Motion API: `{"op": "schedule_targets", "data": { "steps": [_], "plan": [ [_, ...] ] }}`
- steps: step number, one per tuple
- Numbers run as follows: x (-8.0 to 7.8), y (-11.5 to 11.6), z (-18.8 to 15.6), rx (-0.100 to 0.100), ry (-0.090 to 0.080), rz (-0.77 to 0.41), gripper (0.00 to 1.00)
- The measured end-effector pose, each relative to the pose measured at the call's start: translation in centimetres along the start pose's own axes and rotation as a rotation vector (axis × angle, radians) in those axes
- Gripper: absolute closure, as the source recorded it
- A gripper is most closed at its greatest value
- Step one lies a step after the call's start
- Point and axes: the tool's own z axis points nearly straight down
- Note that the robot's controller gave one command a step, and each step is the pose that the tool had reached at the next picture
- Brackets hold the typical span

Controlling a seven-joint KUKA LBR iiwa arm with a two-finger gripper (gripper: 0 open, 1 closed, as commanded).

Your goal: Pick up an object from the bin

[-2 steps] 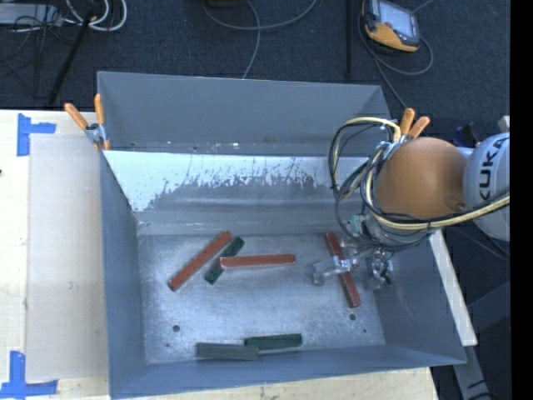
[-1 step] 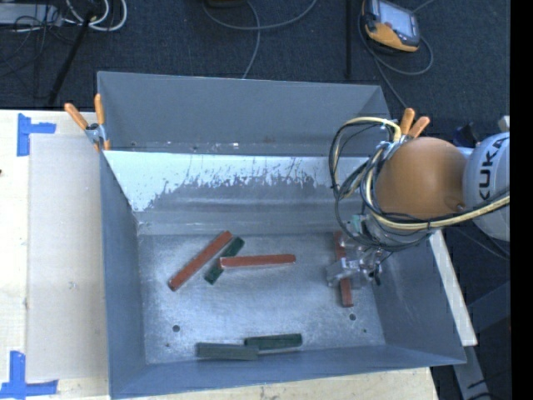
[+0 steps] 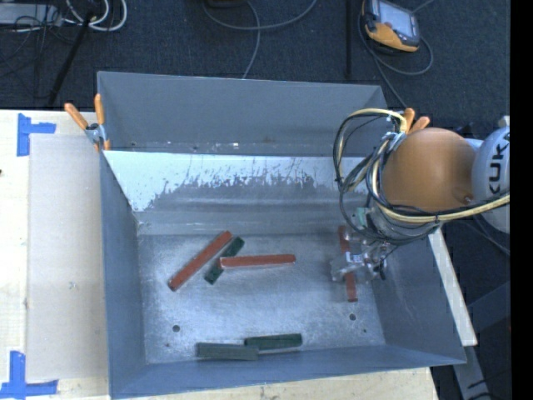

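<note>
Gripper low over reddish-brown stick, right side of bin; whether clamped on it could not be told.

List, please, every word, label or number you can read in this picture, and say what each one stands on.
"KU": letters on the white arm link, cut off at the picture's edge.
Screen of the handheld device on the floor beyond the bin: too small to read.
Brown and green bars and the bin itself: no text visible.
</note>
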Motion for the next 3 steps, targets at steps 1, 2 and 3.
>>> {"op": "schedule_targets", "data": {
  "steps": [1, 2, 3],
  "plan": [
    [-0.1, 0.0, -0.1, -0.001, -0.001, 0.003, 1.0],
    [-0.2, 0.0, -3.1, 0.001, 0.0, 0.009, 1.0],
    [-0.3, 0.0, -4.2, 0.0, 0.0, 0.014, 1.0]
  ]
}}
